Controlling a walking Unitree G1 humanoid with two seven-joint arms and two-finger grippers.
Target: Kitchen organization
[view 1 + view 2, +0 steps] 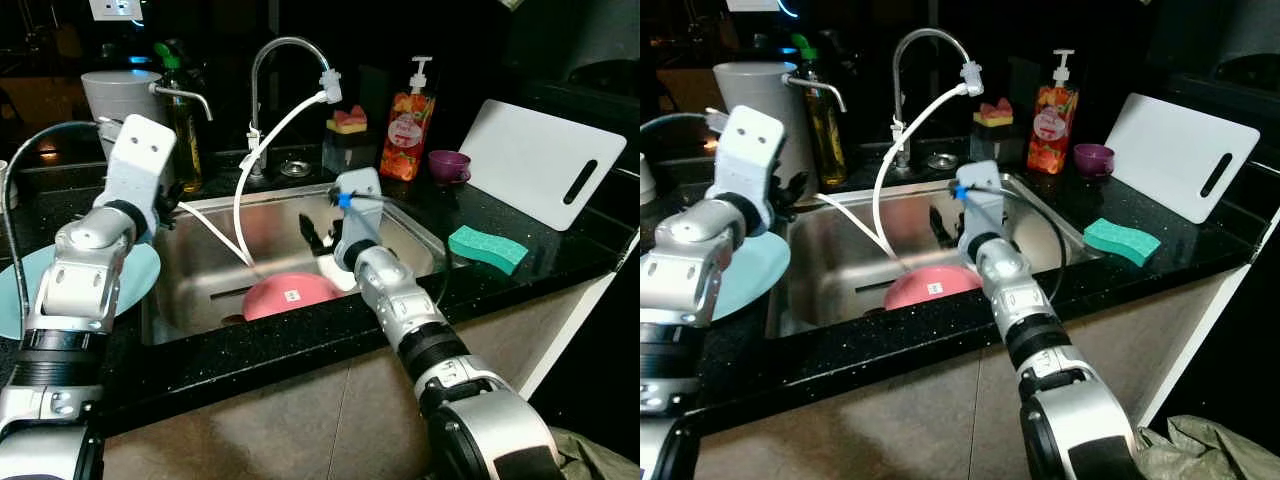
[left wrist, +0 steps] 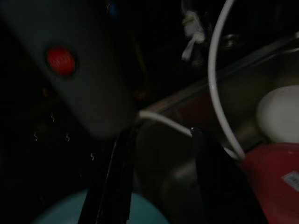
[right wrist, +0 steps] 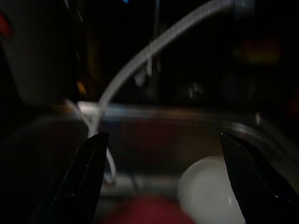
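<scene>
Apparently a gripper is being moved level over the sink (image 1: 410, 232): in the left eye view the right gripper (image 1: 316, 238) is being held above one pink plate (image 1: 290, 294), and it is best lowered clear of the single white hose (image 1: 262, 140). One green sponge (image 1: 487, 248) and one cutting board (image 1: 540, 160) are being left on the counter. In the left wrist view the left gripper (image 2: 161, 177) is being kept released over one light-blue plate (image 2: 140, 210). In the right wrist view the fingers (image 3: 81, 175) are being held spread, nothing grasped, before one white bowl (image 3: 208, 191).
</scene>
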